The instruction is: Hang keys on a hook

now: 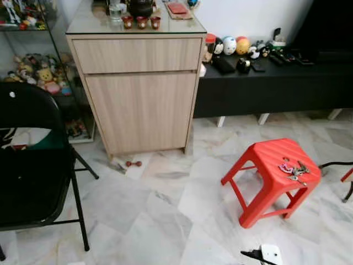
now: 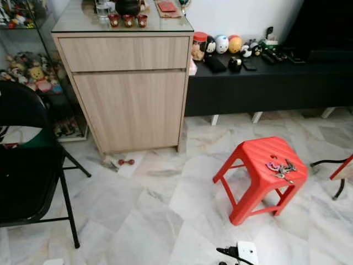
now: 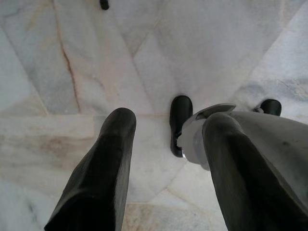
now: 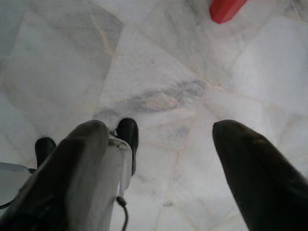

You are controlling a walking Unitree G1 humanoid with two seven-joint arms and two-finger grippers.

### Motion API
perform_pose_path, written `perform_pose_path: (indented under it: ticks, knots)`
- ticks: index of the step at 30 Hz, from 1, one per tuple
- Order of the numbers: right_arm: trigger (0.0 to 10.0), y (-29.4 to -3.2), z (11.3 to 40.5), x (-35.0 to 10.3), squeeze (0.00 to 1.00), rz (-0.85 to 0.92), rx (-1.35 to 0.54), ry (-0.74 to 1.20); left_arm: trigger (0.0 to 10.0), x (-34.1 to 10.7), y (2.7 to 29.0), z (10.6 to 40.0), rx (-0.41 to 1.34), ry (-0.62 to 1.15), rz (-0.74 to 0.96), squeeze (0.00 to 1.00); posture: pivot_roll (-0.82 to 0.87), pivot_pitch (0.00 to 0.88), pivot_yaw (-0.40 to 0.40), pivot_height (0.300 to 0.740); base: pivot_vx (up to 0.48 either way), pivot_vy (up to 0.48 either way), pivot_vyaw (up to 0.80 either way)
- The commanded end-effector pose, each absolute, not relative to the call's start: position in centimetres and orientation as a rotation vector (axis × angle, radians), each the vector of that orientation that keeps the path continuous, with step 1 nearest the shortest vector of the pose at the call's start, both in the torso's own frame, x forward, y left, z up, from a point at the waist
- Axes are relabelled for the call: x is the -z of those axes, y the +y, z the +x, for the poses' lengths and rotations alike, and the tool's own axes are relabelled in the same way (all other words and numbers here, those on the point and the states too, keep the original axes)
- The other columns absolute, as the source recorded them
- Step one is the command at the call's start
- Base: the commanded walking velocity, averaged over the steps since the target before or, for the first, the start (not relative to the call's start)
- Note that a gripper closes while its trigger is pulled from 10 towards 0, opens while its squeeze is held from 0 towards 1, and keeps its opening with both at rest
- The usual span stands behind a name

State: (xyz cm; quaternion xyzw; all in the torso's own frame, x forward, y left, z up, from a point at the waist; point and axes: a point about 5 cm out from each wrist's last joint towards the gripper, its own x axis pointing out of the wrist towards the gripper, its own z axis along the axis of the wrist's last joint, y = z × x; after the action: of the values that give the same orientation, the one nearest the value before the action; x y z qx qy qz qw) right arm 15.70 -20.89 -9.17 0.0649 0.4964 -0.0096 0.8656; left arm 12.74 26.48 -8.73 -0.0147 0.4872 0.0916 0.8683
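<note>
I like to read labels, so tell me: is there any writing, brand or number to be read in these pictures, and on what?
None can be read.
Keys on the red stool: any tag text too small to read.
Round figurines on the black bench: markings blurred.
Red case on the wooden cabinet: no legible text.

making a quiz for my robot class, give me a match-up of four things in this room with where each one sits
Things:
1. bunch of keys
2. three small red cups
3. white power adapter
4. row of round painted figurines

Places:
A. on the long black low bench
B. on the marble floor
C. on the red plastic stool
D. on the glass top of the wooden cabinet

Pairs: 1-C, 2-D, 3-B, 4-A
</note>
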Motion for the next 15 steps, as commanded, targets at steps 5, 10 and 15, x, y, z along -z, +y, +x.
perform_pose_path:
  ticks: [5,10,15]
  knots:
    - [10.0,-21.38,15.42,9.21,0.0,0.124,0.044,1.047,10.0,9.02,26.4,11.96,-0.182,1.049,-0.026,0.0,0.14,0.027,-0.058,0.74,0.0,0.0,0.0]
    - [10.0,-21.56,15.3,9.25,0.0,0.101,0.062,1.052,10.0,9.0,26.38,11.98,-0.171,1.045,-0.011,0.0,0.12,0.013,-0.054,0.74,0.0,0.0,0.0]
    - [10.0,-21.69,15.16,9.28,0.0,0.102,0.076,1.053,10.0,9.05,26.24,11.93,-0.145,1.049,-0.002,0.0,0.12,0.01,-0.055,0.74,0.0,0.0,0.0]
